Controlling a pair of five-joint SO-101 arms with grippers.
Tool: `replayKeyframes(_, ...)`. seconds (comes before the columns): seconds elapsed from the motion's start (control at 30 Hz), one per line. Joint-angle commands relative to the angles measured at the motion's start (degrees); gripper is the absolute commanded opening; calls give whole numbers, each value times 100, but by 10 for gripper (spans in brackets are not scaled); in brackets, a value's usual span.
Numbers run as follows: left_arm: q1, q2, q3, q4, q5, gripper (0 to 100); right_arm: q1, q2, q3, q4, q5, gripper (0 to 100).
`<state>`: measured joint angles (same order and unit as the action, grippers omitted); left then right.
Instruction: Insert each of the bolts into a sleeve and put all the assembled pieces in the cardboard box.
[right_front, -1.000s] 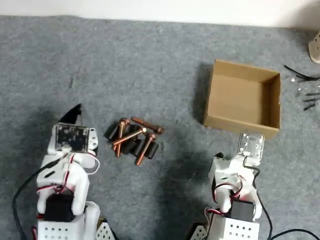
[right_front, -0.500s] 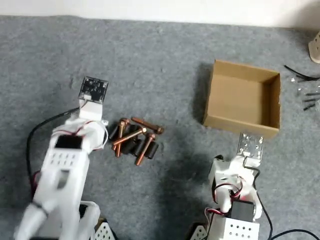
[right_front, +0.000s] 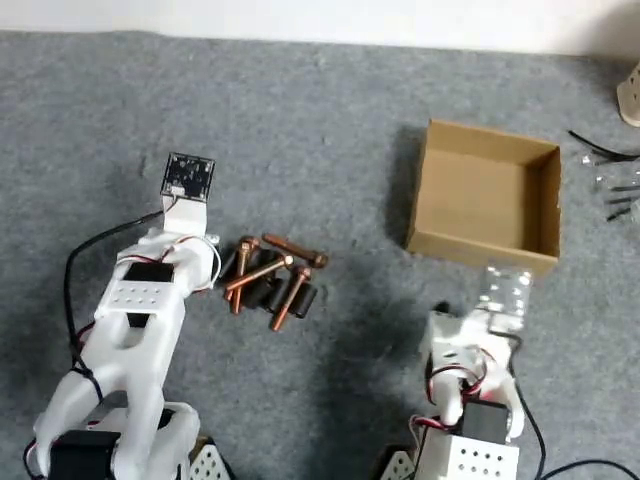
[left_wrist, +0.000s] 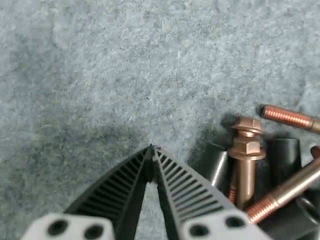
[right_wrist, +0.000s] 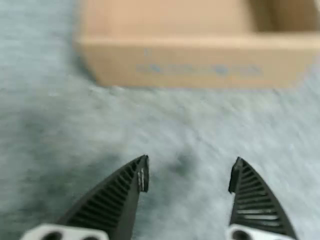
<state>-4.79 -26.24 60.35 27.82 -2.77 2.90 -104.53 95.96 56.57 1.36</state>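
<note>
Several copper bolts lie in a heap across black sleeves on the grey carpet, left of centre. My left gripper is shut with nothing in it. Its tip is low over bare carpet, just beside a bolt with a flanged head and a black sleeve. The open cardboard box stands at the right with nothing visible inside. My right gripper is open above the carpet, a short way in front of the box's near wall.
Loose black cable ties and small parts lie right of the box. A pale object sits at the far right edge. Bare carpet stretches between the pile and the box, and across the back.
The left arm has swung forward from its folded pose and now stands beside the pile's left edge. The right arm has shifted only slightly.
</note>
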Motion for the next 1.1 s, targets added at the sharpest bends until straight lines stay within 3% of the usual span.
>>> replayKeyframes(0.0,-189,13,-110,-9,26,7,-462,4,620,-242,105,241)
replayKeyframes(0.17,-198,13,-110,-9,35,7,-866,66,-541,-57,-343,241)
replayKeyframes(0.3,-207,22,-110,-9,35,7,-1692,875,-1596,-268,-703,241)
replayKeyframes(0.47,-215,22,-110,-9,35,7,-2413,2985,-1930,-1429,-1020,241)
replayKeyframes(0.67,-215,48,-110,-9,35,7,-3547,6009,-3231,-2897,-2048,241)
replayKeyframes(0.9,-215,40,-119,-18,35,7,-4875,9305,-5182,-2897,-2207,241)
replayKeyframes(1.07,-215,48,-119,-132,35,7,-5420,10501,-5930,-2360,-2207,241)
